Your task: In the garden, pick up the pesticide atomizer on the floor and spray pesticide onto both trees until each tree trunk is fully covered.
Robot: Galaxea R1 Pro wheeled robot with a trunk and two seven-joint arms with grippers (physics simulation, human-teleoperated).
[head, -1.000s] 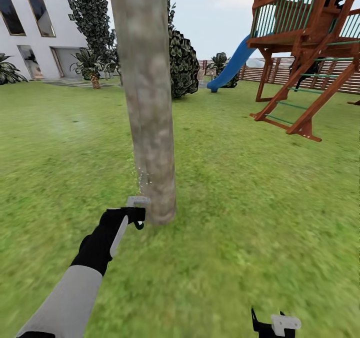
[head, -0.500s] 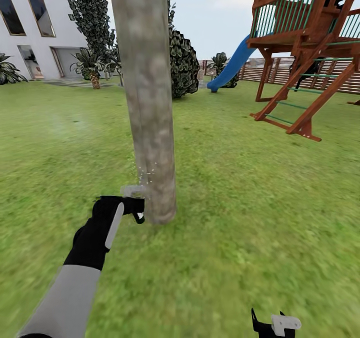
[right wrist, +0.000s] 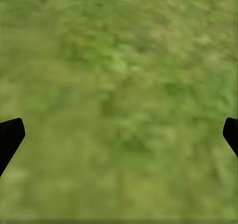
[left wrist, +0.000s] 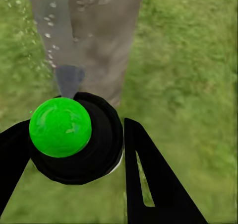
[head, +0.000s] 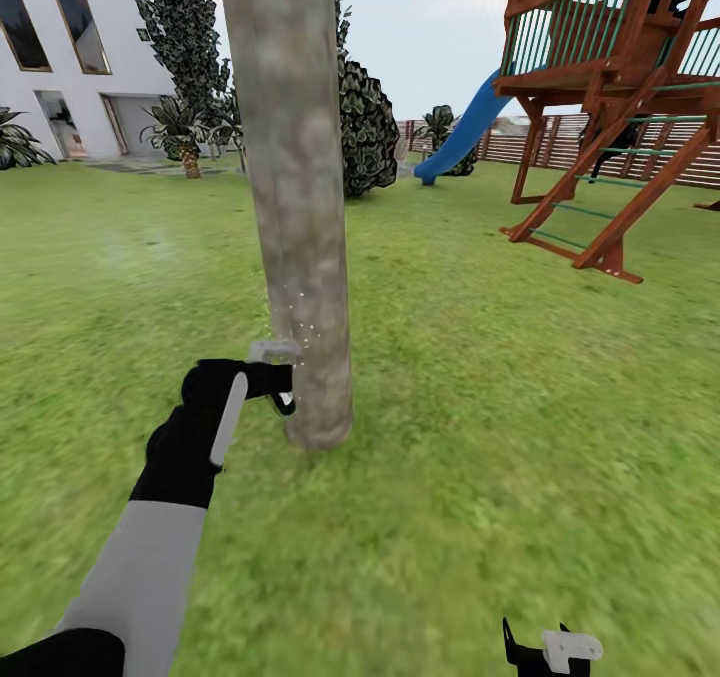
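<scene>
My left tool (left wrist: 74,144) clamps the small dark pesticide atomizer with its bright green round top (head: 273,352) beside the thick grey-beige tree trunk (head: 295,207); my right tool (right wrist: 119,134) hangs wide open over grass.

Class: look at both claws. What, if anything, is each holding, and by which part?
The left claw grips the pesticide atomizer around its dark body, nozzle facing the tree trunk. The right claw is open, holding nothing.
</scene>
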